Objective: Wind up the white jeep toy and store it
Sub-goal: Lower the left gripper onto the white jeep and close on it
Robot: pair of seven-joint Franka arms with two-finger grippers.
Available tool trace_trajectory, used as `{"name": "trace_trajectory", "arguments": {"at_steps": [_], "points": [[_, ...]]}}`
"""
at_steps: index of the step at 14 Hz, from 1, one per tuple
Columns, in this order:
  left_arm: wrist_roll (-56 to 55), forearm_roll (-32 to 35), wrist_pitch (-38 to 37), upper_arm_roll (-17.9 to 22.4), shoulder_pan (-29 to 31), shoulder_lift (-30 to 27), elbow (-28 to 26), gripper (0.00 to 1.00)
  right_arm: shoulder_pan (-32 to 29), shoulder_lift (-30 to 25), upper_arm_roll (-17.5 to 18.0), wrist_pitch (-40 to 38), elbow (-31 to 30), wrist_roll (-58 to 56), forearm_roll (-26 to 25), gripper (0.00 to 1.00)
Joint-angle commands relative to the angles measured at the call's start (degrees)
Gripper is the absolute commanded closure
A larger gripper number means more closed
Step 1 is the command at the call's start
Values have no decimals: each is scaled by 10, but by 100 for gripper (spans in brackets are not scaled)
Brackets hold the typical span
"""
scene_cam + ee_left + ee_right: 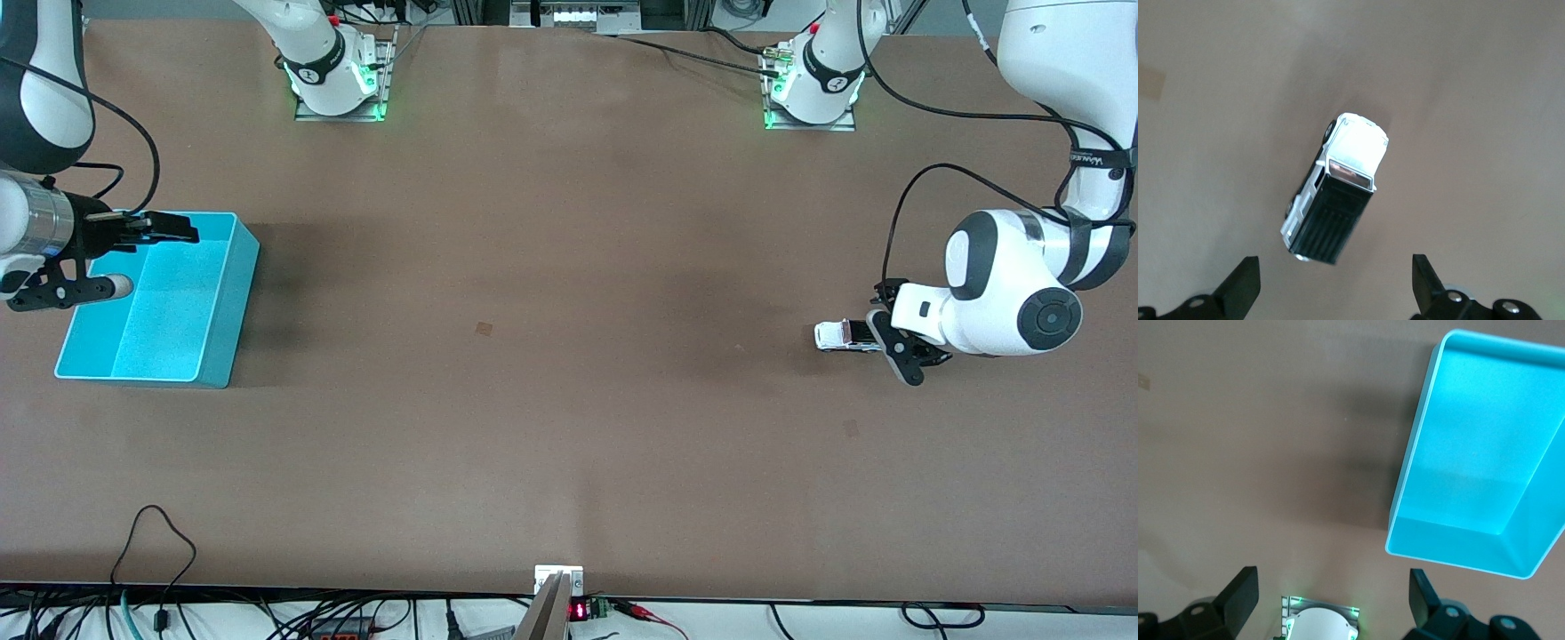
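My left gripper (1335, 283), fingers spread and empty, hovers over the white jeep toy (840, 335) on the table at the left arm's end. I'm approaching; next I must straddle it squarely. My right gripper (164, 228) moves, released, over the turquoise bin (229, 302).

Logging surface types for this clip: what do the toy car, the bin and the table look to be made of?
The toy car: glossy white body that glares under the light, ribbed black roof; painted metal or hard plastic, I can't tell which. The bin: turquoise, smooth thin walls with rounded corners and a soft sheen, likely moulded plastic. The table: flat matte brown surface, perhaps laminate or board.
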Motion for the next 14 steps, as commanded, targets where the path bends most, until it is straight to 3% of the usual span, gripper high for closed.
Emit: {"name": "trace_trajectory", "arguments": {"at_steps": [1,8,14], "points": [[90,7,40,-2,3,1,-19,0,0,-28,0,0,-43,5,0,0],[198,0,114,-5,12,-2,-75,0,7,-114,4,76,-186,60,-3,0],[257,0,172,-16,12,-8,-113,0,7,-131,7,93,-216,61,-5,0]]}}
